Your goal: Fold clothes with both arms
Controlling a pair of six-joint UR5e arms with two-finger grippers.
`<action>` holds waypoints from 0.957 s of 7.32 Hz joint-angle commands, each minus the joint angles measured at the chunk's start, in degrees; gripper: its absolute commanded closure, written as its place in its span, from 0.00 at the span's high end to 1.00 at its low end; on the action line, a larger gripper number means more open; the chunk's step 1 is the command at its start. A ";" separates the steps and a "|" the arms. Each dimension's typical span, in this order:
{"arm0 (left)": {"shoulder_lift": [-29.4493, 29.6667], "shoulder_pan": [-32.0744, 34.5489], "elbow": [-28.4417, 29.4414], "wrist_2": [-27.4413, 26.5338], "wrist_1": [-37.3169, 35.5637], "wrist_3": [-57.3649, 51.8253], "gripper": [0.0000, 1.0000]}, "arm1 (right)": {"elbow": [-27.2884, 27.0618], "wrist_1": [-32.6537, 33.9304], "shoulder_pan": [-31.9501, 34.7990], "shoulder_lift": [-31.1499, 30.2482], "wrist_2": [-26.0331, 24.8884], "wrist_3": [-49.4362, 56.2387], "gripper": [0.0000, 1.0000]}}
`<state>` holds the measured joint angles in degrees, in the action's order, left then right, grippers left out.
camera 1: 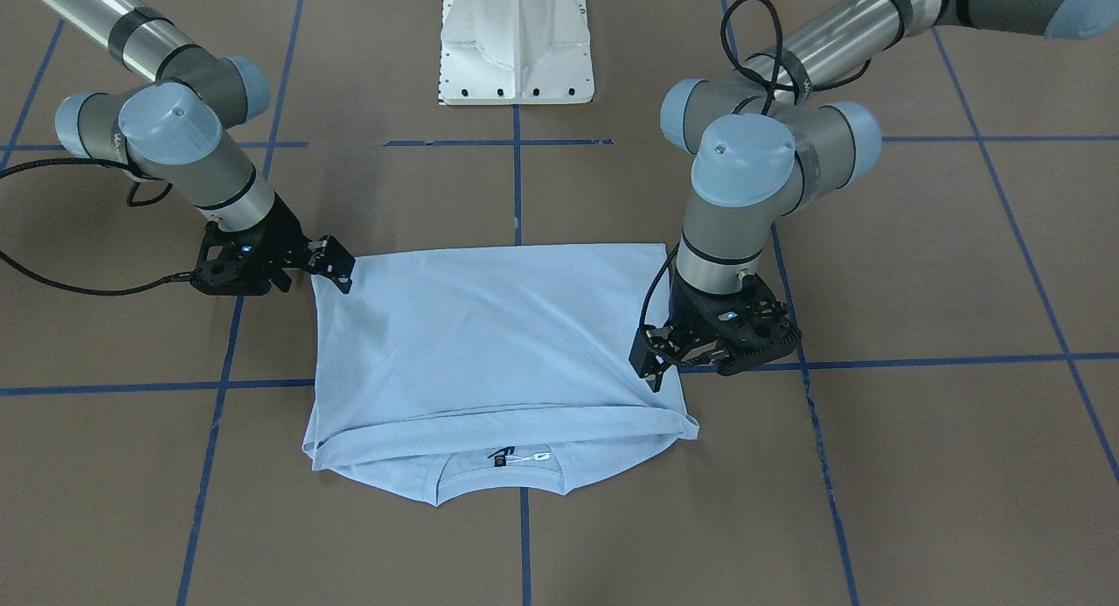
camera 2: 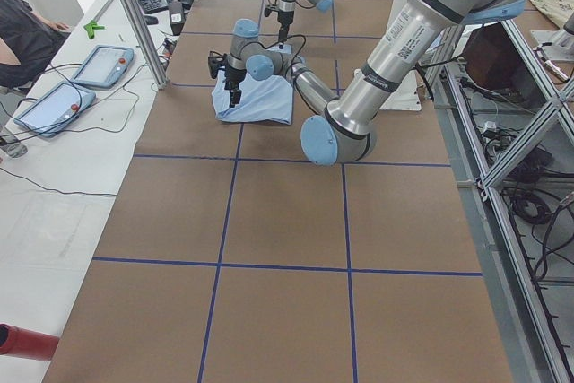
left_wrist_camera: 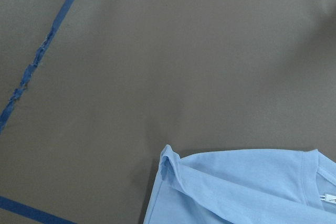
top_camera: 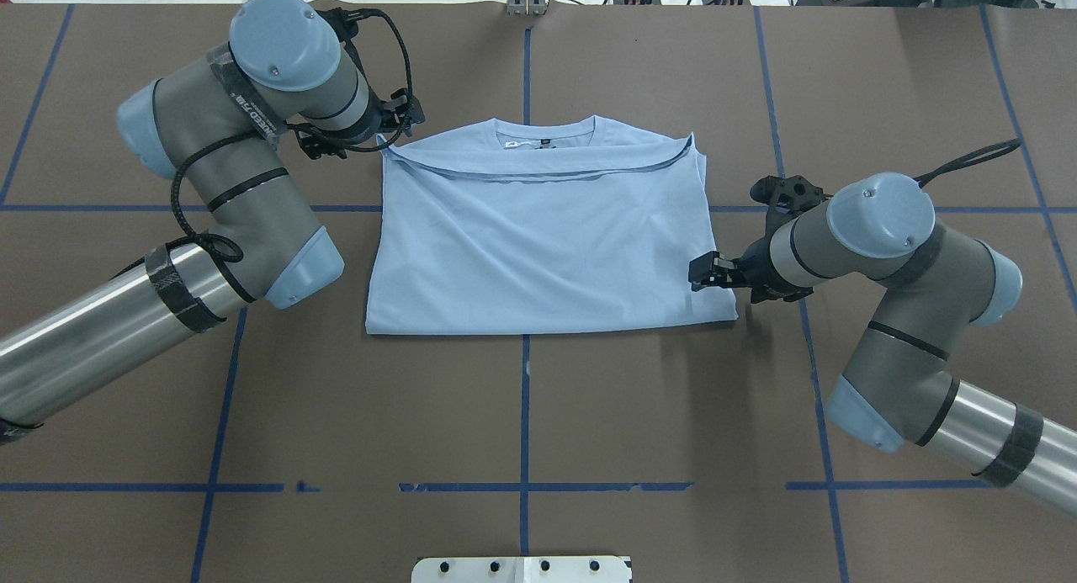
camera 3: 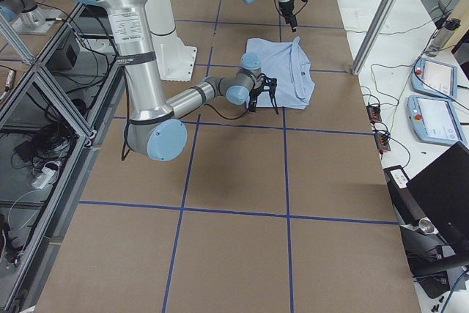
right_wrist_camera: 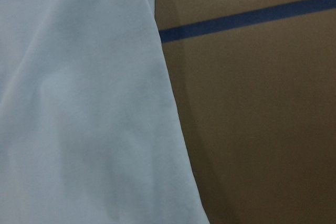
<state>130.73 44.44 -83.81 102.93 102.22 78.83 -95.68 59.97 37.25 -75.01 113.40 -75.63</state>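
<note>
Saw the left gripper [camera 1: 654, 365] pointing down at the far left corner of the T-shirt [top_camera: 538, 246], beside the end of the folded-over hem. Saw that its jaws stood apart, and that it did not touch the cloth. Found the light blue T-shirt lying flat on the brown worktop [top_camera: 538, 415], just right of that gripper and between the two grippers. Lay folded, lower half laid up over the chest, hem stopping short of the round collar [top_camera: 545, 127] on the side away from the robot. Noted a black label [top_camera: 543, 140] and a white tag [top_camera: 515, 145] inside the collar. Saw the right gripper [top_camera: 705, 272] pointing down at the shirt's right edge, close to the near corner by the fold. Saw its jaws open too. Got only cloth edge and worktop from both wrist views.
</note>
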 commanded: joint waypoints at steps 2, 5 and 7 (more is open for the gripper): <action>-0.57 -0.05 -0.48 -0.01 0.00 0.01 1.00 | -0.38 1.99 -0.86 0.65 0.77 0.04 0.16; -0.57 -0.23 -0.83 0.08 0.17 0.10 1.00 | -3.44 1.99 -0.42 -0.75 1.82 0.13 0.00; -0.57 -0.32 -0.92 -0.01 0.17 0.10 1.00 | -6.44 1.90 -1.55 -3.82 1.82 0.13 0.00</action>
<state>130.18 44.17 -84.68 102.98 102.38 78.91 -100.34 61.91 36.48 -77.21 115.19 -75.50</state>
